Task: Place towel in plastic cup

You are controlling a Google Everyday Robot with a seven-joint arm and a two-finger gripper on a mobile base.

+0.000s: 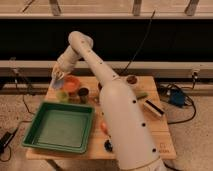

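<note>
My gripper [59,76] is at the back left of the wooden table [155,131], just left of an orange bowl [71,84]. It is shut on a pale blue-white towel [57,82] that hangs below the fingers, above the table. A small green plastic cup [62,96] stands upright in front of the bowl, a little below and right of the towel. A dark cup [83,93] stands to its right. The towel is apart from both cups.
A large green tray [62,127] fills the table's front left. My arm crosses the table's middle and hides part of it. A white cup with a brown inside [132,79] is at the back right, a brush [152,107] at the right, an orange fruit [103,126] beside my arm.
</note>
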